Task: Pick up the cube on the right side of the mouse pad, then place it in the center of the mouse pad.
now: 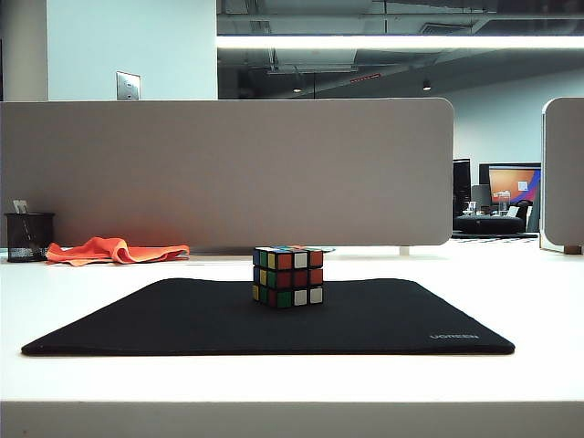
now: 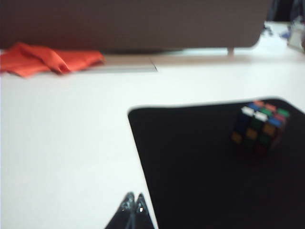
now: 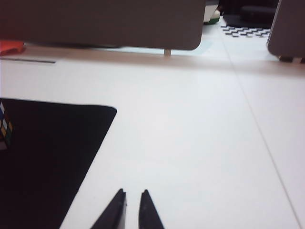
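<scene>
Apart from both grippers [image 2: 133,202] [image 3: 132,199], cube [image 1: 288,276]

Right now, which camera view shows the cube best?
The exterior view: the cube sits sharp and whole, mid mouse pad. The left wrist view shows it whole but blurred; the right wrist view catches only a sliver at the frame edge.

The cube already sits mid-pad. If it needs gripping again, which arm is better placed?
Probably left: its wrist view shows the whole cube on the mouse pad, the right view only its edge. Both hover over the table beside the pad: left gripper shut, right gripper slightly open.
</scene>
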